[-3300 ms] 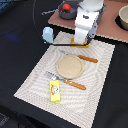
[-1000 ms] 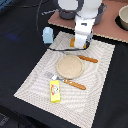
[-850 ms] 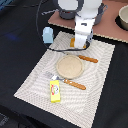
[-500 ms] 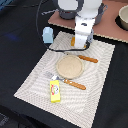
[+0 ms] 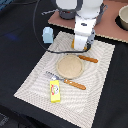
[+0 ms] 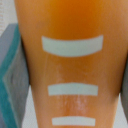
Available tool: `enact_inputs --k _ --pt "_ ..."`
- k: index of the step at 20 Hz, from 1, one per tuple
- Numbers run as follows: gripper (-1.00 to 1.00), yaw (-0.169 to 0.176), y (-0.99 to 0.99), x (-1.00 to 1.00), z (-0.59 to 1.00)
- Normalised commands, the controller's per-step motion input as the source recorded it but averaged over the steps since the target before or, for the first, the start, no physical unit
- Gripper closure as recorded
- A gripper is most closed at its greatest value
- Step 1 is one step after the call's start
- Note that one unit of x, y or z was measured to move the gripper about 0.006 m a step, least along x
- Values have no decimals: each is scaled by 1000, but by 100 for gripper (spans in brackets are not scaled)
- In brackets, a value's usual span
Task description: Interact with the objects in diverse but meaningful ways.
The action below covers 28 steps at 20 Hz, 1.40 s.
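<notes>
1. The robot arm [image 5: 84,22] reaches down onto the far edge of the pale woven placemat [image 5: 35,85], near that edge's middle.
2. The gripper [image 5: 81,46] is low over the mat, and its body hides the fingertips in the exterior view, but the jaws are partly open, closed on the bread loaf.
3. A bit of orange shows at the base of the gripper: this is the orange-yellow bread loaf [image 5: 73,45], sitting at the far edge of the mat, between the gripper's jaws.
4. The wrist view is almost filled by the bread loaf [image 6: 70,65], an orange surface crossed by three pale stripes; a grey and teal shape sits at one side, too blurred to name.
5. The pale blue carton [image 5: 47,35] stands upright just off the mat's far corner on the exterior view's left, on the dark tabletop [image 5: 20,55].
6. The round tan plate [image 5: 70,66] lies near the middle of the mat.
7. One wooden-handled utensil [image 5: 87,59] lies just beyond the plate, and another [image 5: 67,82] lies just before it.
8. The yellow butter block [image 5: 55,91] lies flat on the mat toward its near edge, beside the nearer utensil.
9. The grey pot [image 5: 122,17] sits on the tan board [image 5: 107,30] beyond the mat, near the middle of the exterior view's top edge.
</notes>
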Motion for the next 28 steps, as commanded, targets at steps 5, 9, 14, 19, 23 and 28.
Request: enact_inputs --k 5,9,14,19,23,28 --pt "100 -18 -481 -322 386" --pt "100 -28 -320 -481 168" --pt "100 -33 -293 -619 21" --pt "100 -64 -263 -751 65" --pt "100 -60 -336 -566 -146" --pt "100 -26 -273 -505 -101"
